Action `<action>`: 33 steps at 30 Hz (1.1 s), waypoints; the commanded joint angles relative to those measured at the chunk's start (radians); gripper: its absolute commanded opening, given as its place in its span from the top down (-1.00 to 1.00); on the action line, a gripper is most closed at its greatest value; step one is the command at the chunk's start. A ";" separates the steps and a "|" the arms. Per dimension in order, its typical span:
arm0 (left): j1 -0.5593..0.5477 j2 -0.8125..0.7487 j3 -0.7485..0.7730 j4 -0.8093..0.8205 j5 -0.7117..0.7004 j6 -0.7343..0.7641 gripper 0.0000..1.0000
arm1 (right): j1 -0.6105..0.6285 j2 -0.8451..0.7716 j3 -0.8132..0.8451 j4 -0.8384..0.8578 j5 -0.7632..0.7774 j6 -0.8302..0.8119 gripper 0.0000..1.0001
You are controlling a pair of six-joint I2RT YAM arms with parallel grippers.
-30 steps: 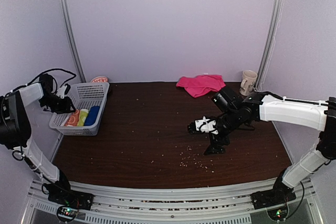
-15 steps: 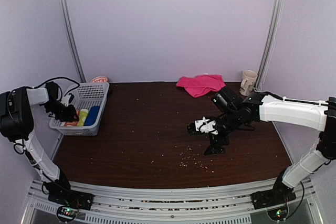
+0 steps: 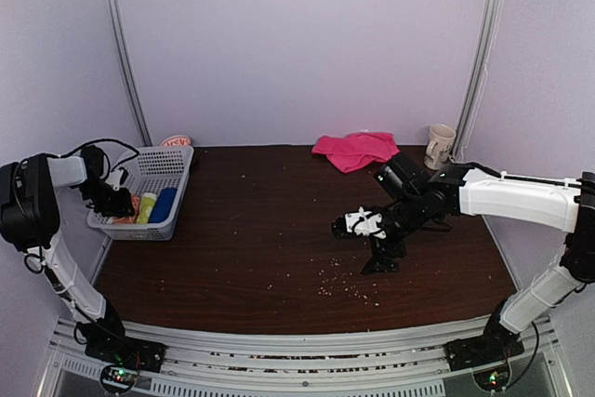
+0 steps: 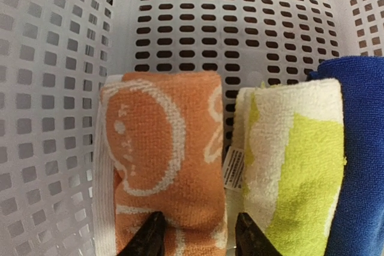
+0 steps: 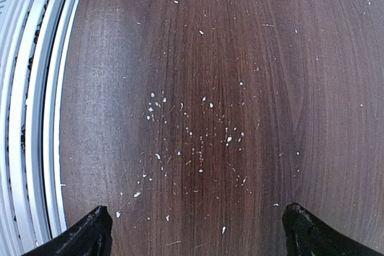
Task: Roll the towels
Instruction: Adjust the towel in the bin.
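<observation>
I judged the orange towel (image 4: 162,154) done: rolled, in the white lattice basket (image 4: 240,28) beside a yellow-green roll (image 4: 294,166) and a blue roll (image 4: 363,148). The left gripper (image 4: 200,238) sat over it, jaws partly apart. The crumpled pink towel (image 3: 355,150) at the table's (image 3: 279,230) far edge needed flattening next; the right gripper (image 5: 198,232) gaped wide, holding nothing.

Top view: soft, even light, no hard shadows; faint shadow on table (image 3: 260,230) at centre right. Slightly soft overall; rails (image 3: 122,44) bow at left and right edges. Left wrist view: bright, basket (image 4: 240,28) lattice near washed out at top, orange towel (image 4: 162,148) weave crisp. Right wrist view: pale sheen band left of centre, fisheye bend at left edge.
</observation>
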 commanded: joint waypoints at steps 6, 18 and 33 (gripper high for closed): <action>-0.006 0.008 -0.021 0.042 -0.084 0.007 0.05 | 0.006 0.005 0.019 0.007 0.010 -0.001 -1.00; -0.032 0.042 -0.037 0.054 -0.130 0.011 -0.18 | 0.008 0.004 0.019 0.006 0.010 -0.003 -1.00; -0.047 0.047 -0.029 0.027 -0.105 -0.008 0.57 | 0.008 0.002 0.019 0.009 0.013 0.000 -1.00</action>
